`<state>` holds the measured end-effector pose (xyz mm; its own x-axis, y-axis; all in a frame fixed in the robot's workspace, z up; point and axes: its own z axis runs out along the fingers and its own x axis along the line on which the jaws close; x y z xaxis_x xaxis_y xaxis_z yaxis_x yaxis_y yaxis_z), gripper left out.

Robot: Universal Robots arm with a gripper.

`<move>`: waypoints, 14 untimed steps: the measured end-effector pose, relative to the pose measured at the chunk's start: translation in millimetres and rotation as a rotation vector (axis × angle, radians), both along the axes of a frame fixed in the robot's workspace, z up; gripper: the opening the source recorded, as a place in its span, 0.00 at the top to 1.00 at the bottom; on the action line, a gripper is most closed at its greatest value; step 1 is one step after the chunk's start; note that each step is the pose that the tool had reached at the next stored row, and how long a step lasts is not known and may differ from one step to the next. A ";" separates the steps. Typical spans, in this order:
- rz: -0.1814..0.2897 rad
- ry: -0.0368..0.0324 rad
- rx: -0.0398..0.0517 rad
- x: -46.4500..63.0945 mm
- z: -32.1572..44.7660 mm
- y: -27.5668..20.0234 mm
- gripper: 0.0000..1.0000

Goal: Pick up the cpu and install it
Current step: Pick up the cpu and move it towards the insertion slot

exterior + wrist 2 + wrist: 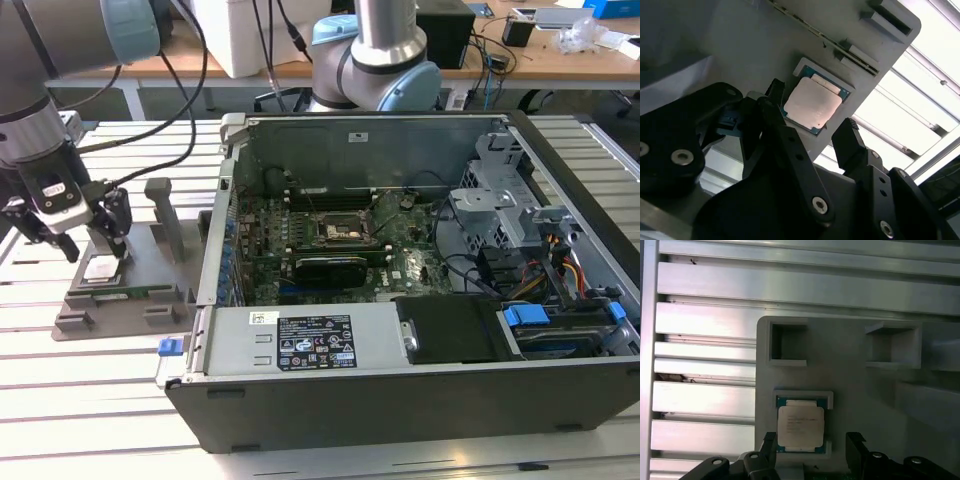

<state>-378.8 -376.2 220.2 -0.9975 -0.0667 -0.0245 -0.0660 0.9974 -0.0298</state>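
Note:
The cpu [100, 268], a flat silver square, lies in a shallow recess of a grey holder [150, 250] on the slatted table, at the exterior view's left. My gripper [92, 245] hangs just above it, open, with one black finger on each side. In both wrist views the cpu [812, 102] [800, 425] sits between the spread fingertips [776, 95] [855, 442], and nothing grips it. The gripper [810, 117] [811, 442] holds nothing. The motherboard socket [345, 228] lies inside the open computer case [300, 400], in the middle of the board.
A long green memory stick [120, 293] lies in the holder's front slot. Two grey posts [165, 215] stand on the holder beside the gripper. Cables and a drive cage [500, 200] crowd the case's right side. Another arm's base [375, 60] stands behind the case.

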 end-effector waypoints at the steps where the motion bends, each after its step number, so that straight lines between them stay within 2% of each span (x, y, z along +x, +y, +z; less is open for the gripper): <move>1: 0.000 0.0000 0.0000 -0.5 -3.4 0.1 0.34; 5: 0.002 0.0000 0.0000 -3.1 -14.5 0.1 0.34; 10: 0.004 0.0000 0.0001 -3.8 -23.5 0.1 0.34; 14: 0.006 0.0000 0.0003 -4.7 -27.8 0.3 0.34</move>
<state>-383.5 -375.9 192.4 -0.9971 -0.0725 -0.0245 -0.0718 0.9970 -0.0295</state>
